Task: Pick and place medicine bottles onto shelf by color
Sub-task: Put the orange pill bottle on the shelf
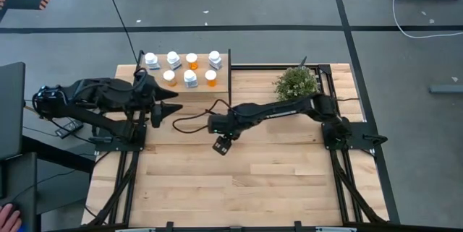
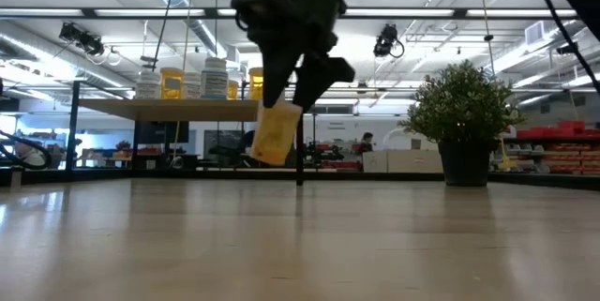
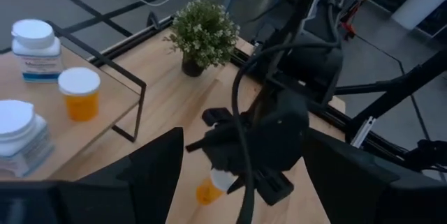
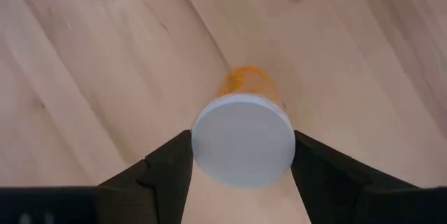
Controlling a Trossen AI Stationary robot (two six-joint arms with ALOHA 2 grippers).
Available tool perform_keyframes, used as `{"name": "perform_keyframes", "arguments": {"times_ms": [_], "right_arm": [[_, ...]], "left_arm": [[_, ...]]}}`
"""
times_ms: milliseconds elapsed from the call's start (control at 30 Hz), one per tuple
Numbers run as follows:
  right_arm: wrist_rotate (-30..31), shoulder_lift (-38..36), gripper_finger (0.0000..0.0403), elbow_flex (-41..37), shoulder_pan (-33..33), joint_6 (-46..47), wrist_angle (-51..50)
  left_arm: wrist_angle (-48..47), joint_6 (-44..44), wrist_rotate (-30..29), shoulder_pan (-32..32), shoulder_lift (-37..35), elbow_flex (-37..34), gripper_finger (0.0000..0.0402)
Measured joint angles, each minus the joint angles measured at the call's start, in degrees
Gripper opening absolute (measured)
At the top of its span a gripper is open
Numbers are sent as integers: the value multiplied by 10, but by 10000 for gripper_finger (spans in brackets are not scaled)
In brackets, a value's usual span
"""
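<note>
My right gripper (image 1: 222, 144) is shut on an orange medicine bottle (image 2: 275, 133) with a white cap, held above the bare tabletop just in front of the shelf. The shelf (image 1: 203, 95) is a light-wood platform at the table's far left, with a black divider (image 1: 230, 77) on its right side. Several white and orange bottles (image 1: 190, 78) stand upright on it. My left gripper (image 1: 171, 108) hangs open and empty at the shelf's near edge, pointing toward the right arm. My right gripper pinches the bottle by its white cap (image 4: 243, 140), one finger on either side of it. The fingers come from above, slanting down. The orange body (image 2: 274, 138) hangs tilted below the fingers, clear of the table.
A potted plant (image 1: 295, 82) stands at the far right of the table. A black cable (image 1: 191, 122) loops over the wood between the two arms. Open tabletop (image 1: 239, 188) lies toward the near edge. People and shelving show in the room behind.
</note>
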Motion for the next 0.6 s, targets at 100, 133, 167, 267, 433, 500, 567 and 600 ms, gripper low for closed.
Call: {"name": "perform_keyframes", "arguments": {"times_ms": [100,133,167,267,433,500,567,600], "right_arm": [[-4,23,230,30,-5,-14,-7],[-6,30,230,39,-7,-20,-11],[-8,36,230,46,-8,-25,-11],[-10,48,230,57,-14,-35,-10],[-14,49,230,55,-21,-45,-11],[-12,49,230,55,-23,-48,-11],[-12,49,230,55,-25,-53,-11],[-12,49,230,54,-26,-54,-11]], "left_arm": [[-5,10,-2,0,-4,0,293],[-7,13,-2,0,-5,0,293],[-9,18,-2,0,-5,0,293],[-15,38,-3,0,-5,0,293],[-16,55,-7,0,-5,0,293],[-17,56,-9,0,-5,0,293],[-19,57,-9,0,-5,0,293],[-20,57,-9,0,-5,0,293]]}}
